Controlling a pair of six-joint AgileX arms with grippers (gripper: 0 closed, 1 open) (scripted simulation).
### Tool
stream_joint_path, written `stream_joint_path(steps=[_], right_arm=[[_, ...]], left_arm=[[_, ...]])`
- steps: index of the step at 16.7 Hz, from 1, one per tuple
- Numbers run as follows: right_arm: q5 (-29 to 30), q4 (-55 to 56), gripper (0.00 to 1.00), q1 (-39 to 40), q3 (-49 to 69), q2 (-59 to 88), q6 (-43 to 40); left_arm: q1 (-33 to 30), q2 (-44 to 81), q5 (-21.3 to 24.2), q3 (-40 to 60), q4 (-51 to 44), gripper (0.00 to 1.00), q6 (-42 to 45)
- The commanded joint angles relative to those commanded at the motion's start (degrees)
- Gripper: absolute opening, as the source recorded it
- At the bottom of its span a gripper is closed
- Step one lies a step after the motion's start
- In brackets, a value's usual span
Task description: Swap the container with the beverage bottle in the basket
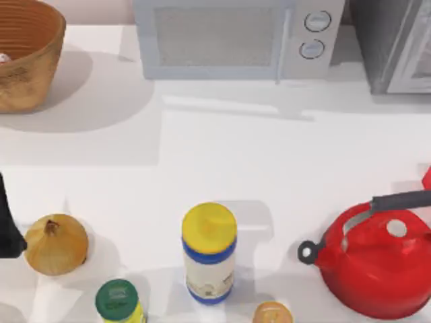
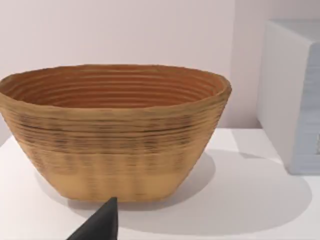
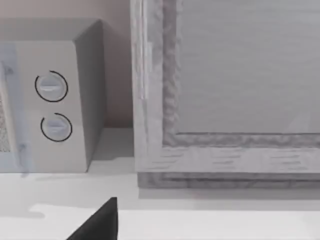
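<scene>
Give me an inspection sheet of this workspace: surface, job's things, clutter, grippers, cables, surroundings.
Surface: white table, shadowed in places.
Job's things: basket at far left corner; beverage bottle at near edge, upright; a small pale thing lies inside the basket, unidentifiable.
Clutter: yellow-lidded jar, green-lidded jar, onion, red kettle.
Grippers: left gripper at the left edge, beside the onion; a dark fingertip shows in the right wrist view.
Cables: nothing seen.
Surroundings: microwave and grey cabinet at the back.

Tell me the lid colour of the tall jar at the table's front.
Yellow, above a blue band on the white tall jar; clearest in the top view.
</scene>
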Motion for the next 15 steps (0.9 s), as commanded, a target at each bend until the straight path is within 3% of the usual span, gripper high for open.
stream_joint_path(steps=[7, 15], right_arm=[[0.0, 0.0, 1.0, 0.0, 0.0, 0.0, 0.0], [0.0, 0.0, 1.0, 0.0, 0.0, 0.0, 0.0]], left_arm=[[0.97, 7.95, 0.09, 6.7, -4.06, 1.0, 0.06], [4.1, 42.64, 1.46, 38.18, -20.95, 1.0, 1.12]])
